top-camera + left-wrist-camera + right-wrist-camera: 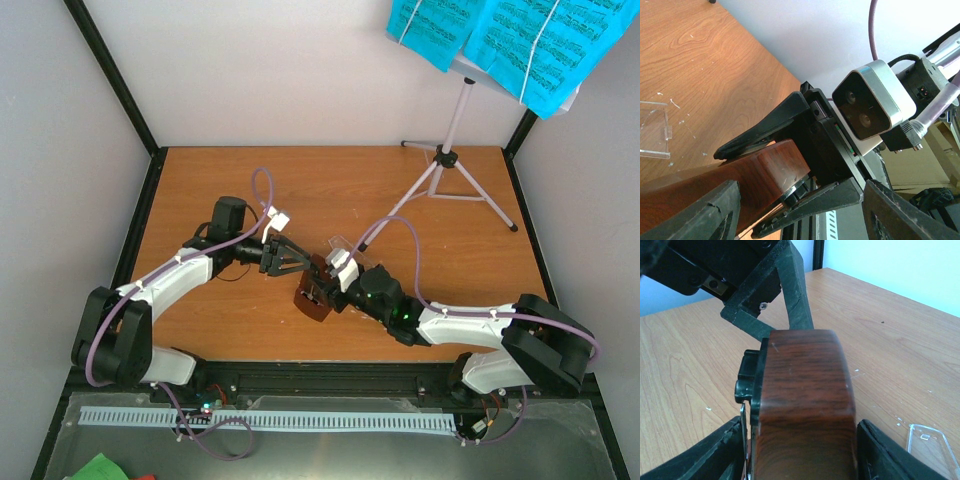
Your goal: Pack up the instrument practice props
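metronome (805, 380) step: right claw (800, 460) clamps it, left claw (300, 262) part open, empty, at its 10 o'clock; next likely needs cover (932, 445), at 1 o'clock, refitted.

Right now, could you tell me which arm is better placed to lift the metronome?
Right, probably: the right pincer looks closed on both sides of the metronome, whereas the left pincer sits open by one end.

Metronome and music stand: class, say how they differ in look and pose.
The metronome is dark red-brown and blocky; the music stand is pale and spindly. The metronome lies tipped in the right hand; the music stand is upright, untouched. Both are music-practice props.
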`<state>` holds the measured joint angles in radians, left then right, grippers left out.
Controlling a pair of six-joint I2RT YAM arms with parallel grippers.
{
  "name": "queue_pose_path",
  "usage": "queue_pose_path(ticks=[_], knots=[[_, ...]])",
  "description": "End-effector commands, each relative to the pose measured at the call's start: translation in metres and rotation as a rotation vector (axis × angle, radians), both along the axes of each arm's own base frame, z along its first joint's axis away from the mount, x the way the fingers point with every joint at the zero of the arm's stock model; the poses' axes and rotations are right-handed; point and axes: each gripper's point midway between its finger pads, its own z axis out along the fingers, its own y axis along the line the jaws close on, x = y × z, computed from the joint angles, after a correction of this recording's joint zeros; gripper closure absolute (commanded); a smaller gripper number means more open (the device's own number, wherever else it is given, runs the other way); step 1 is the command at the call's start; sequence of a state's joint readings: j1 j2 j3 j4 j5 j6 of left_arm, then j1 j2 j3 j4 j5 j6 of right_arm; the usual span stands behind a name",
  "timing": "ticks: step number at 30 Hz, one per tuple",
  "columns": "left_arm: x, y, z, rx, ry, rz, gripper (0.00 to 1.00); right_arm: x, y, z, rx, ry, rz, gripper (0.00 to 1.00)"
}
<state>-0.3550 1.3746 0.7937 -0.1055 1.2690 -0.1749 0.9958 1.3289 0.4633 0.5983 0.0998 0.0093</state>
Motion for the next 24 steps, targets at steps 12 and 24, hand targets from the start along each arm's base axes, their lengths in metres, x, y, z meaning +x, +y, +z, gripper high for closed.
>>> queue_pose_path(ticks=[12,24], knots=[[-0.0077,-0.0088,0.0033,-0.019,-0.012,-0.060,0.32,0.0102,-0.0051,-0.0040,-0.057,0.001,-0.066,0.40],[-0.0041,-0.0092,0.0031,0.002,-0.031,-0.032,0.32,0.0106,-0.0061,0.0015,-0.055,-0.003,-0.071,0.37]])
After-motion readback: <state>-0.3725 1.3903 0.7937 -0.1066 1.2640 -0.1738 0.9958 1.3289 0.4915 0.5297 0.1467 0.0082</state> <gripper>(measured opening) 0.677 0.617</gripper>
